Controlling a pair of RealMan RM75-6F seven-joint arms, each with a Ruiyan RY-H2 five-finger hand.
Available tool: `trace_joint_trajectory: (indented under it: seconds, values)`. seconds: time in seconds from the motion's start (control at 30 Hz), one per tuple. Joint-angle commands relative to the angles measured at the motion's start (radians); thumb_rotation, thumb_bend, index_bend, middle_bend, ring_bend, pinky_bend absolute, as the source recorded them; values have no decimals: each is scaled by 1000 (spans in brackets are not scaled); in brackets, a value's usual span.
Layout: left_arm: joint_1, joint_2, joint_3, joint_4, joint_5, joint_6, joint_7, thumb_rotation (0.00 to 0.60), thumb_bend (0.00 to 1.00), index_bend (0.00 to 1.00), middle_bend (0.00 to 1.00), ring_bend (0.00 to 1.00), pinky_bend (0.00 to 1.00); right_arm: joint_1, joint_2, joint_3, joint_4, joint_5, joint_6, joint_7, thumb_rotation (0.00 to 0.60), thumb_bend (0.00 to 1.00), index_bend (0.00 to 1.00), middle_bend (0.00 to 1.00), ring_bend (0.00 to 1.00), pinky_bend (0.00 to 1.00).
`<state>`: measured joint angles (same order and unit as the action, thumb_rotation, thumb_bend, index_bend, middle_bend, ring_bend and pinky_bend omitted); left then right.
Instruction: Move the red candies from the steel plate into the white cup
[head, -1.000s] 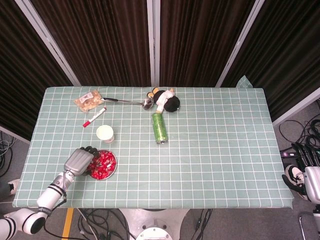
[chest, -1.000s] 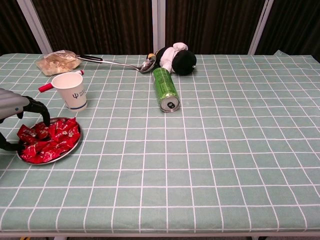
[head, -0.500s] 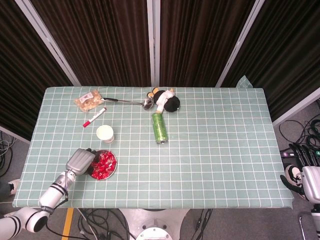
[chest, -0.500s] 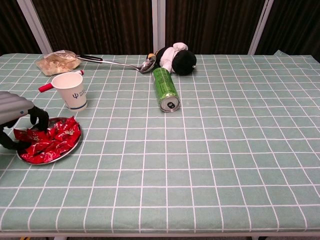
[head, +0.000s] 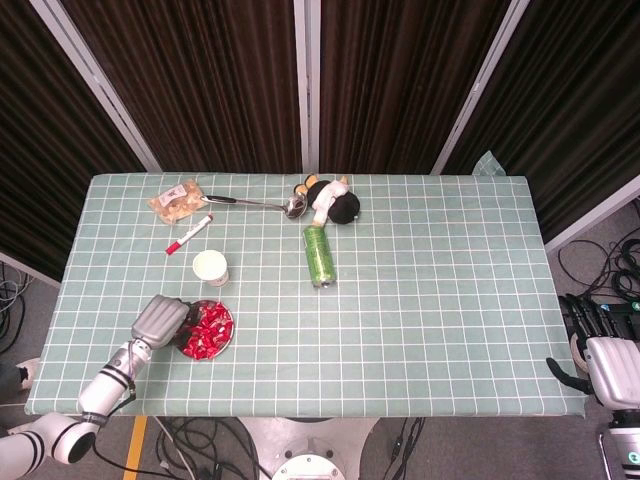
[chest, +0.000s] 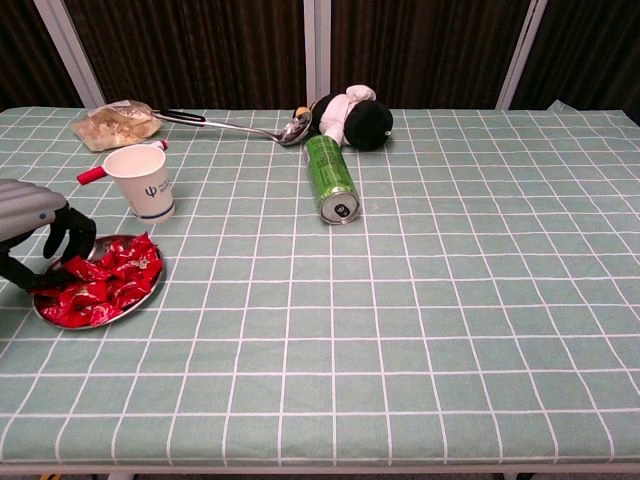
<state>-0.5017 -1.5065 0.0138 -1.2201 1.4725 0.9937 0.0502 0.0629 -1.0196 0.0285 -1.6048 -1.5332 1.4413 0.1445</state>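
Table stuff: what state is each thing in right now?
white cup: upright, no candy visible inside.
steel plate: heaped with red candies.
green can: lying on its side.
left hand: fingers curled down into the candies.
right hand: off the table edge, holding nothing.
red marker: capped, lying flat.

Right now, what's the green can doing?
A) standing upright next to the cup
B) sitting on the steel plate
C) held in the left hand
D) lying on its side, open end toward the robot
D. The green can lies on its side on the table, its top with the pull tab facing the chest camera, well apart from the white cup and the steel plate.
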Motion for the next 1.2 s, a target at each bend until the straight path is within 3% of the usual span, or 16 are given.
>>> trace_joint_trajectory:
  seconds: [0.03,0.4,0.73,0.93,1.2]
  values:
    - [1,-2,-3,11,12,20,-43,600,474,661,704,614,827,0,5,4,-1,-4,9,-3,600,193,19,59,0,106]
    - [8,30,-25,-12,18,77,-111,600,543,703,748,657,871,7,18,15,-3,1,15,-3,600,192,19,59,0,106]
    - [-21,86,-114,-55,-12,123,-172,600,542,701,750,659,872,4,25,28,1,13,32,-4,600,192,19,59,0,107]
    - [-91,74,-166,-41,-28,71,-202,600,542,697,747,658,872,2,39,41,-7,32,41,-17,600,193,19,59,0,106]
    - [-171,8,-180,72,-82,-50,-147,600,541,681,735,644,853,-4,40,40,-3,43,40,-12,600,193,19,59,0,107]
